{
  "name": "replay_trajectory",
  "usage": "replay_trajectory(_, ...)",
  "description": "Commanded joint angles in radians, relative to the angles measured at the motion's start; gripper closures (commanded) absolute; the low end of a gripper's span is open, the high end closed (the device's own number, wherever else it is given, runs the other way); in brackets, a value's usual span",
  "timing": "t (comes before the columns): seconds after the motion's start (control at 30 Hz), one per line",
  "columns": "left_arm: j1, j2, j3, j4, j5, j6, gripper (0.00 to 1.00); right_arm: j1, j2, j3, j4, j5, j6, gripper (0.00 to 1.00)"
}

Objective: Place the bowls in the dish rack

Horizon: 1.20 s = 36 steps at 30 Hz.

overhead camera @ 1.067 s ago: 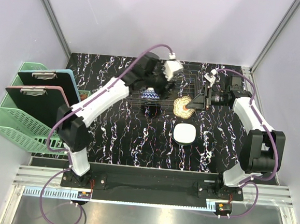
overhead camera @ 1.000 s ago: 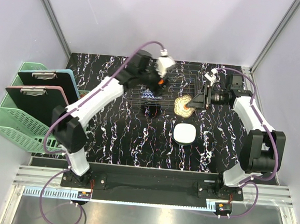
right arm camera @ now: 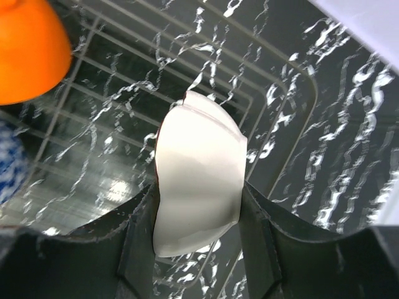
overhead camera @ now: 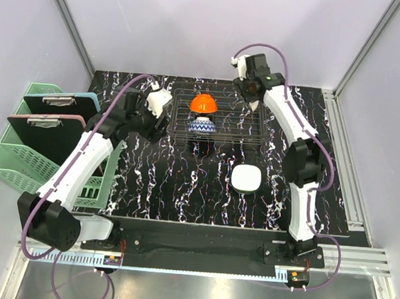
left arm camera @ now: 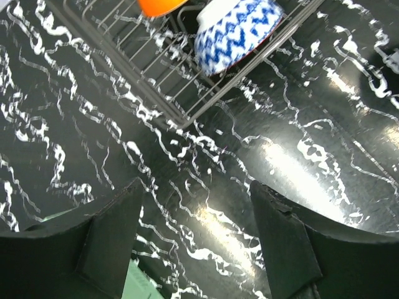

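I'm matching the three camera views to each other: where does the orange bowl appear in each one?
Top external: orange bowl at upper centre, in the dish rack's rear half.
Left wrist: a sliver at the top edge, left of centre.
Right wrist: upper-left corner, left of the cream bowl that the right gripper grips.
Shared landmark: the blue-and-white bowl right beside it, seen in all three.

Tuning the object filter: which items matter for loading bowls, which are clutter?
Job: rack; orange bowl; blue bowl; white bowl; cream bowl in right hand.
Clutter: green basket; clipboards.
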Motion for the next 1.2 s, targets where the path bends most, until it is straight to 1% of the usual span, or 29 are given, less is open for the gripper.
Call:
replay_trajectory(0.0,0.029,-0.051,-0.030,0.010,0.006,0.016,0.27,0.045,0.088,0.166,-0.023,0.228,-0.090,1.00)
replay_trajectory(0.03,0.032,-0.055,-0.036,0.010,0.012,0.017,0.27,0.050,0.103,0.180,-0.023,0.264,-0.106,1.00)
replay_trajectory(0.23,0.055,-0.084,-0.062,0.010,0.027,0.022,0.27,0.063,0.177,0.177,0.022,0.366,-0.172,1.00)
replay_trajectory(0.7,0.095,-0.126,-0.104,0.016,0.073,0.023,0.28,0.083,0.314,0.175,0.091,0.482,-0.272,1.00)
replay_trajectory(0.83,0.101,-0.135,-0.116,0.019,0.084,0.025,0.28,0.096,0.334,0.172,0.091,0.484,-0.280,1.00)
replay_trajectory(0.9,0.107,-0.138,-0.122,0.022,0.085,0.026,0.28,0.106,0.343,0.168,0.092,0.479,-0.289,0.93)
replay_trajectory(0.93,0.110,-0.140,-0.125,0.022,0.091,0.025,0.28,0.109,0.346,0.165,0.091,0.478,-0.292,0.86)
replay_trajectory(0.97,0.112,-0.141,-0.127,0.022,0.092,0.025,0.28,0.112,0.349,0.161,0.091,0.478,-0.294,0.68)
replay_trajectory(1.0,0.115,-0.141,-0.128,0.022,0.095,0.025,0.28,0.117,0.351,0.158,0.091,0.475,-0.300,0.58)
replay_trajectory(1.07,0.121,-0.146,-0.135,0.025,0.102,0.025,0.28,0.128,0.351,0.146,0.091,0.472,-0.304,0.43)
replay_trajectory(1.1,0.124,-0.147,-0.136,0.024,0.104,0.026,0.28,0.132,0.352,0.143,0.091,0.470,-0.306,0.32)
replay_trajectory(1.17,0.130,-0.153,-0.141,0.025,0.108,0.029,0.28,0.135,0.354,0.140,0.089,0.461,-0.311,0.24)
